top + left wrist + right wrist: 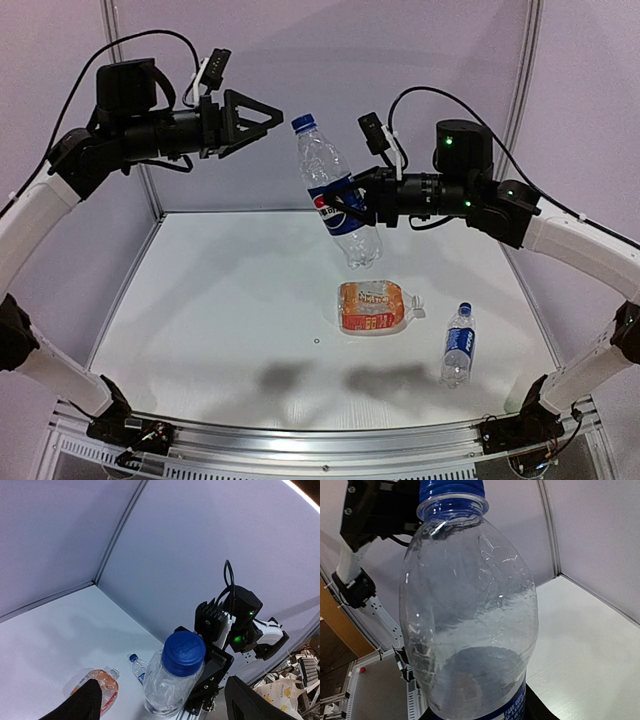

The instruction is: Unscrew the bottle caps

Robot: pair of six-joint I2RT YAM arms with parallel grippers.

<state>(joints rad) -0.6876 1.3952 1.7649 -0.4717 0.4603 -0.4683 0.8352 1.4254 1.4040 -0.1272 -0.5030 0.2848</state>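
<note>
Lying on table point(200, 300): orange-labelled bottle point(372, 308), small bottle point(458, 350) with blue cap point(464, 308).

The top external view sits high behind both arm bases. It looks down and forward over the near edge of the table point(200, 320) to its far edge and the walls, and is wide enough to take in both arms.

The left wrist view rides the left arm point(150, 130), high over the table's near part. It faces right and slightly down, with its own fingers point(80, 705) dark in the bottom corners. It is close to the blue cap point(184, 652) of the large bottle point(165, 690), with the right arm point(240, 615) behind.

The right wrist view faces left from very near, so that bottle fills it.

All three views share this bottle. The top and left wrist views also share the orange-labelled bottle point(372, 307) and the small bottle point(458, 345), both lying on the table's right half.
</note>
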